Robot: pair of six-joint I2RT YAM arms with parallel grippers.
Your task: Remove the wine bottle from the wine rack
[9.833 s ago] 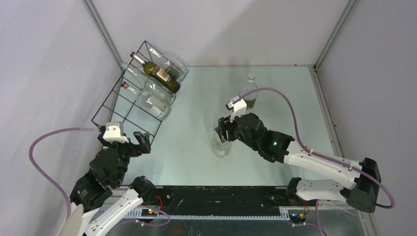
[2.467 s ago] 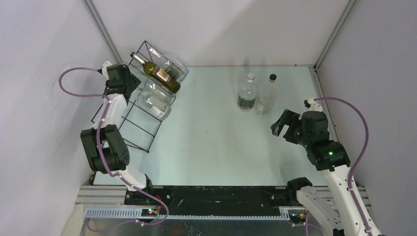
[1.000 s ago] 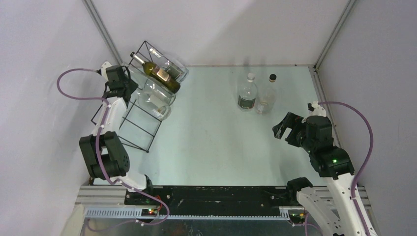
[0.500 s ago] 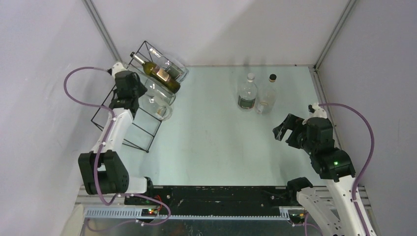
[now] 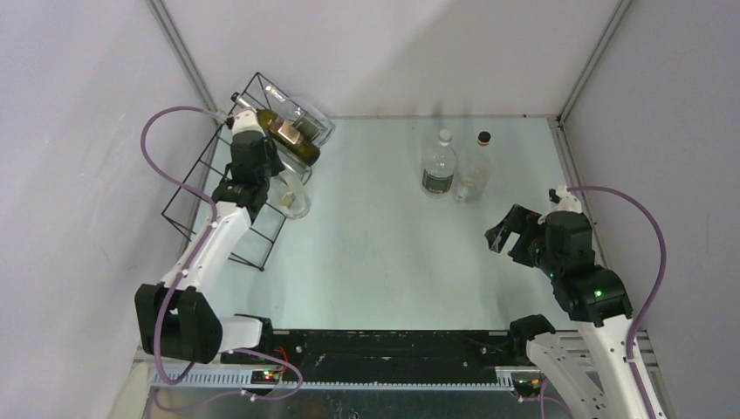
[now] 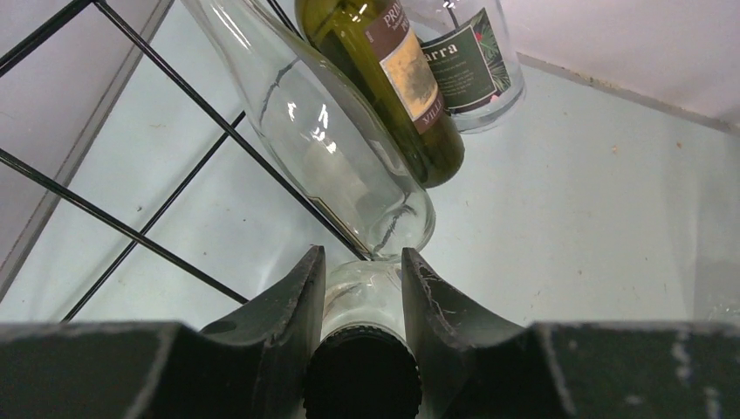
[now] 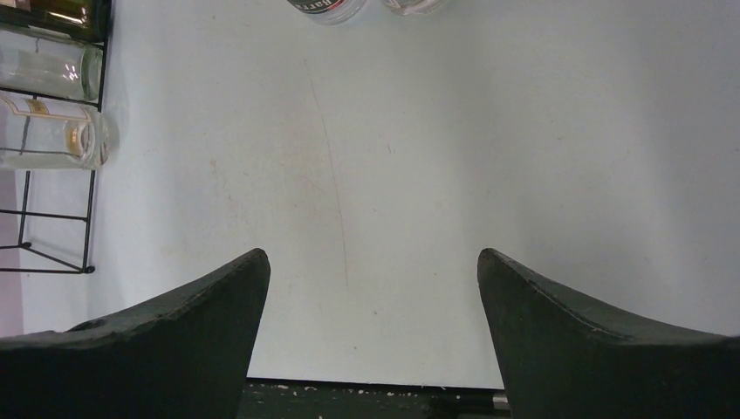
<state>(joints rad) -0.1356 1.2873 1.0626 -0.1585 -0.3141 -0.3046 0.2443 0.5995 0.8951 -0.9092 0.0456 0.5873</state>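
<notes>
The black wire wine rack (image 5: 194,202) stands at the far left against the wall. My left gripper (image 5: 259,182) reaches into it and is shut on the neck of a clear wine bottle (image 5: 294,199), whose base pokes out past the rack's right side. In the left wrist view both fingers (image 6: 292,297) clamp the glass neck (image 6: 365,292) just above its black cap (image 6: 362,380). Another clear bottle (image 6: 323,140), a green bottle (image 5: 292,140) and a labelled clear bottle (image 5: 312,122) also lie in the rack. My right gripper (image 5: 499,237) hovers open and holds nothing, over the table at the right.
Two clear bottles (image 5: 438,166) (image 5: 476,170) stand upright at the back middle of the table. Grey walls close in the left, back and right sides. The rack's wires (image 6: 157,244) cross close beside the held bottle.
My left arm has swung right and nearer across the rack, carrying the clear bottle's neck with it; the bottle's base has slid a little further out. The right arm has moved out to the right and opened.
</notes>
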